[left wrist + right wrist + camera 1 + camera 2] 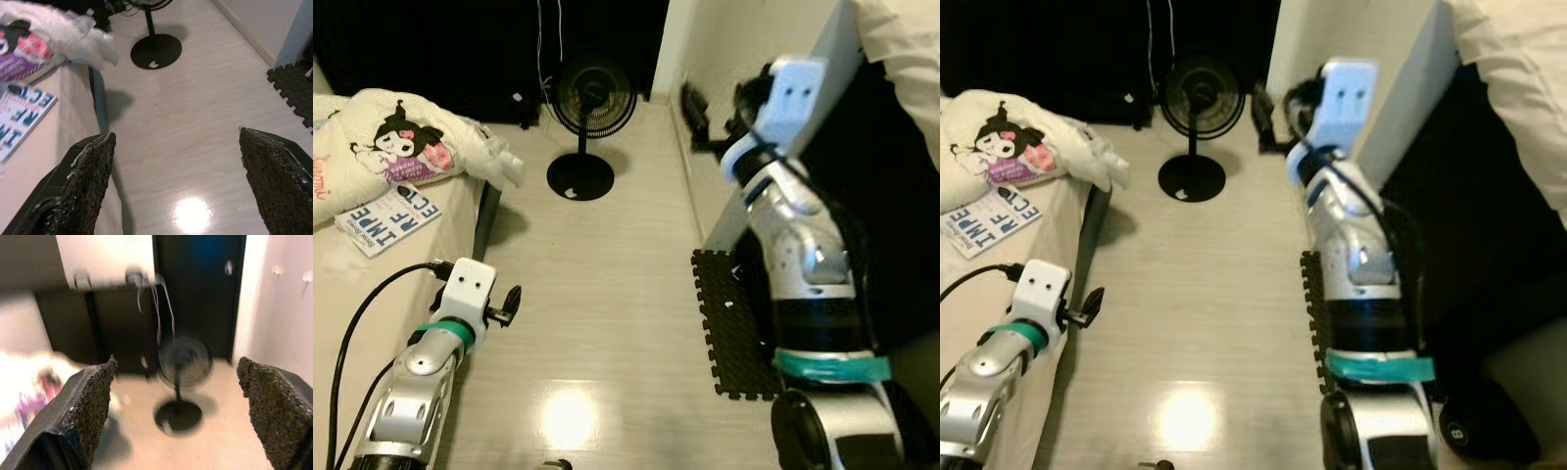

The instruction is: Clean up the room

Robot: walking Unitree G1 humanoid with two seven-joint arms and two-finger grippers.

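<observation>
Plainly, nothing is held yet: both pairs of fingers stand wide apart and empty, which suits a robot looking the room over for something to tidy. Taking the bed as the landmark, the left gripper hangs just past its floor-side edge, the silver forearm angled up and forward from low down, fingers pointing over the pale wood floor. Across the floor from the bed, a black foam mat lies against the white wall panel.

On the bed itself, the likeliest things to clear are a booklet with large blue lettering, lying flat, and beyond it a white cushion printed with a cartoon figure, with crumpled white plastic spilling over the bed's edge.

The right gripper is raised high on the side away from the bed, elbow bent, fingers levelled toward the far end of the room. Beyond the bed's far corner stands a black pedestal fan, before dark cabinets.
</observation>
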